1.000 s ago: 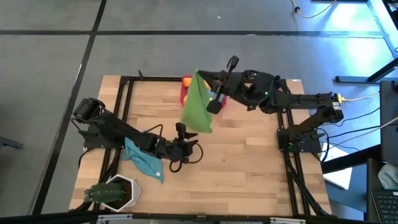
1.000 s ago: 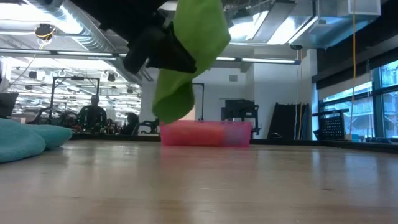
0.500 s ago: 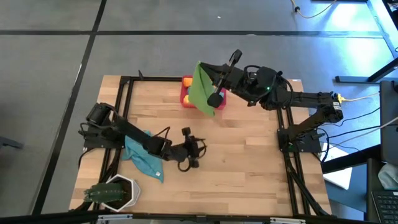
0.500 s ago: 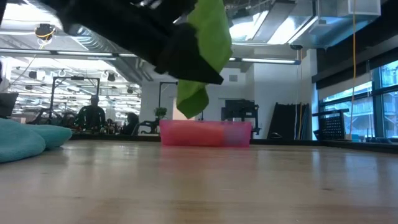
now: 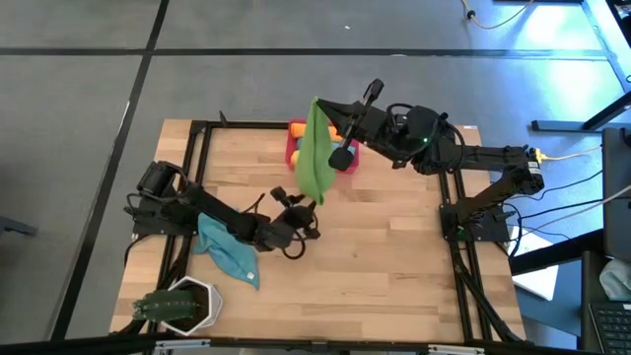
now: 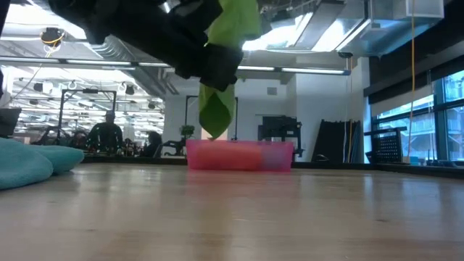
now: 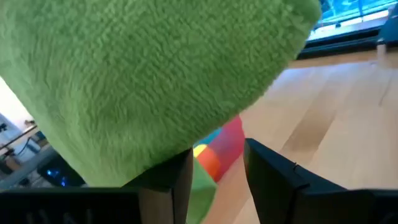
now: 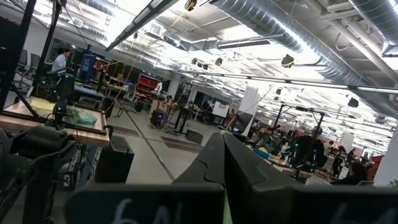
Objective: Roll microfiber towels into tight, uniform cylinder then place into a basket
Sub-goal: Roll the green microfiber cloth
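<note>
Right hand (image 5: 325,120) is pressed together on the top edge of the green towel (image 5: 315,158), holding it up so the cloth hangs free above the tabletop (image 5: 394,256). In the low view the towel's lower tip (image 6: 216,116) hangs just above the near rim of the red-pink basket (image 6: 239,156), not touching it. From above, the towel drapes over the basket's left part (image 5: 347,164), and an orange towel (image 5: 297,128) shows inside the basket at its far corner. Left hand (image 5: 299,212) sits raised just below the towel's hanging end, its fingers (image 7: 273,180) spread partway with nothing between them; its wrist view shows the green cloth close overhead and the basket with orange and yellow cloth beyond. A teal-blue towel (image 5: 229,252) lies crumpled on the tabletop under the left arm, well apart from the basket. White hexagonal pot with a green plant (image 5: 180,305) stands at the near left corner.
</note>
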`<state>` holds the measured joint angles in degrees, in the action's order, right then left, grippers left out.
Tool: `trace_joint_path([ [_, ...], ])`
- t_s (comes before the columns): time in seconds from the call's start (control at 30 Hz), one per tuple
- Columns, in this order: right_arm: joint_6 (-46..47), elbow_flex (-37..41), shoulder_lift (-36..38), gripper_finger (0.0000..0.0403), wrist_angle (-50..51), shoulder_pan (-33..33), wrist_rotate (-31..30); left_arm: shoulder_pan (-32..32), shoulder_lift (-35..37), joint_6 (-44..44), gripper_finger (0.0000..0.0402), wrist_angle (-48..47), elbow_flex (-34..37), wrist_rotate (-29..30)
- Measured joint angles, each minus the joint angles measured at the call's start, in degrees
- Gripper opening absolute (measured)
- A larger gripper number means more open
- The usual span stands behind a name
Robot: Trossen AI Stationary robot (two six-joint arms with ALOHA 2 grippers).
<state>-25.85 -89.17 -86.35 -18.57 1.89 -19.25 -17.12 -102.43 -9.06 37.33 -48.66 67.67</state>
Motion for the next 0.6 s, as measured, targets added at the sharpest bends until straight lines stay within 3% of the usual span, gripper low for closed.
trace_joint_path([
  [0.1, 0.0, 0.0, 0.0, 0.0000, -0.1, 0.0, 0.0, 0.1, 0.0, -2.2, 0.0131, 1.5, 0.0, 0.2],
  [0.2, 0.0, 0.0, 0.0, 0.0000, -0.1, 0.0, 0.0, -0.2, 0.0, -6.3, 0.0131, 3.2, 0.0, 4.1],
  [0.43, 0.0, 0.0, 0.0, 0.0000, 0.4, 0.2, -0.5, -5.5, 0.0, -26.8, 0.0130, 16.1, 0.0, 15.1],
  [0.5, 0.0, 0.0, 0.0, 0.0000, 0.4, 0.4, -0.6, -6.8, 0.0, -33.0, 0.0130, 20.0, 0.0, 17.0],
  [0.6, -0.1, 0.0, 0.0, 0.0000, 0.4, 0.5, -0.6, -8.3, 1.9, -35.3, 0.0130, 20.4, 0.0, 17.1],
])
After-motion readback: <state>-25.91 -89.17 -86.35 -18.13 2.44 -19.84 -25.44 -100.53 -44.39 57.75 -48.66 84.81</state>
